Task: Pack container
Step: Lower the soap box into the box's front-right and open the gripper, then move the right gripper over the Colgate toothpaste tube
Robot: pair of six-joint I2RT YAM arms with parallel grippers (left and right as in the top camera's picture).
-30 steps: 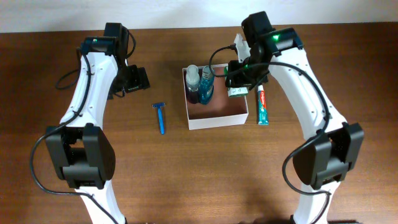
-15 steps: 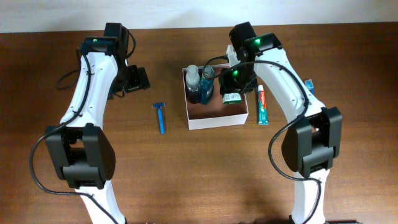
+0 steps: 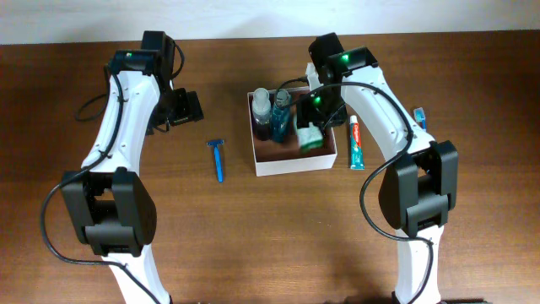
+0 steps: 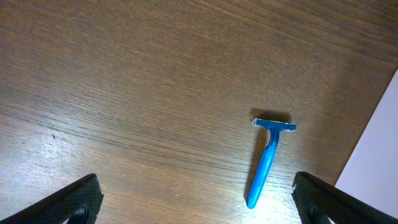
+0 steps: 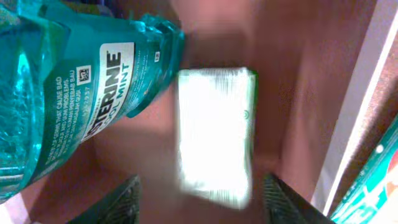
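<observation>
**Carton falls into the box, right fingers released above it**

Overhead: The square open-topped container (image 3: 295, 165), thin white walls and pinkish-brown floor, sits at the middle of the brown wooden surface (image 3: 270, 236). Two bottles stand in its far-left part: a teal mouthwash bottle (image 3: 281, 110) and, just beside it, a dark blue bottle with a pale cap (image 3: 262, 108). A small green-and-white carton (image 3: 310, 139) is falling into the container near its right wall. The right gripper (image 3: 315, 118) hangs over that part of the box. A white toothpaste tube with green and red print (image 3: 356, 142) lies on the surface just outside the right wall. A blue plastic razor (image 3: 218, 159) lies left of the container, apart from it. The left gripper (image 3: 184, 108) is farther left, above bare wood.

Left wrist: The left gripper (image 4: 196, 211) has its fingers (image 4: 74, 202) spread wide and grasps nothing. The razor (image 4: 267, 162) lies between them on the wood, head away from the camera. The container's white wall (image 4: 380, 162) shows at the right edge.

Right wrist: The right gripper (image 5: 205, 208) has its fingers (image 5: 127, 199) parted wider than the carton (image 5: 214, 137), with a gap on either side; the carton looks blurred. The mouthwash bottle (image 5: 81, 81) is at the left, the container wall (image 5: 367, 81) at the right.
</observation>
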